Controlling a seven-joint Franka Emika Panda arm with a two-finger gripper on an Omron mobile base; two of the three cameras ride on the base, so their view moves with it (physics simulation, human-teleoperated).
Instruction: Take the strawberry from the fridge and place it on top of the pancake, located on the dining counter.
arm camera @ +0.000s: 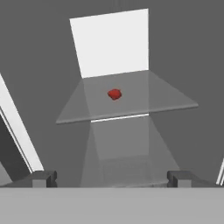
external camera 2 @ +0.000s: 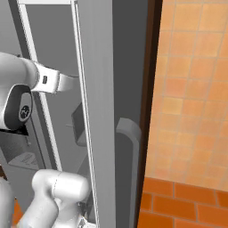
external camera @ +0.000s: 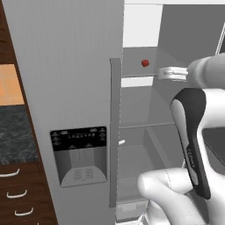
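fridge [external camera: 66,88] stands with its left door shut, water dispenser [external camera: 80,156] set in that door beside a long vertical handle [external camera: 115,132]; right door swung open, its edge and handle [external camera 2: 129,147] close to the camera in the right base view, orange tile wall [external camera 2: 191,89] behind it. strawberry [external camera: 145,63] sits on an upper glass shelf [external camera: 136,72] inside the open compartment, small, red, alone on the pane, roughly mid-shelf and a little back from the front edge. same fruit in the hand view [arm camera: 114,94], near the centre of the shelf [arm camera: 166,103], bright white back panel [arm camera: 111,41] behind it. gripper [external camera: 169,73] is level with that shelf, to the right of the strawberry and apart from it, pointing into the compartment. finger tips [arm camera: 43,178] sit wide at the two bottom corners of the hand view, jaws spread fully, nothing between them. lower shelves visible below, grey. dark wood drawers [external camera: 17,193] and black counter at far left of the left base view.
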